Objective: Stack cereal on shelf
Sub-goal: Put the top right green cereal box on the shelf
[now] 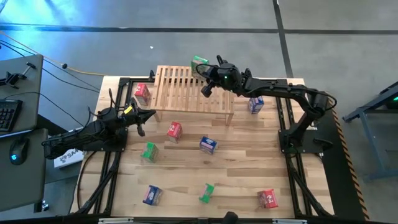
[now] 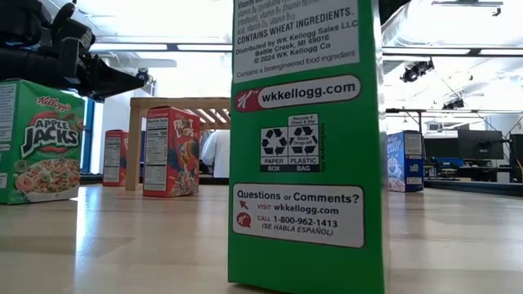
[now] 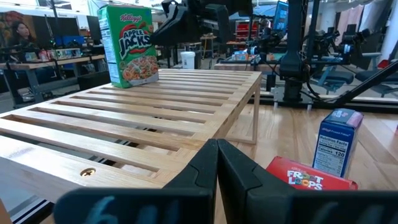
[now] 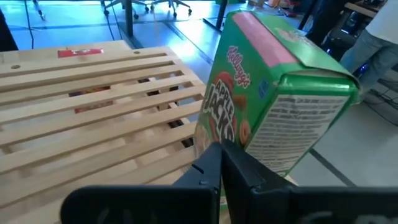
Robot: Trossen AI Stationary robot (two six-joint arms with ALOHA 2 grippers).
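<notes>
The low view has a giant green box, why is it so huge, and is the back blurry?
Low view: the green box stands right at the camera, so it looms; bright ceiling lights wash out the room behind. High view: the same boxes look tiny and evenly lit.

Light-wood slatted shelf stands at the tabletop's far edge. One green cereal box upright at the middle of its far edge. Eight more boxes, red, green and blue, scattered over the tabletop, some beside the shelf's ends.

Grey floor; desk with keyboard and mouse.
</notes>
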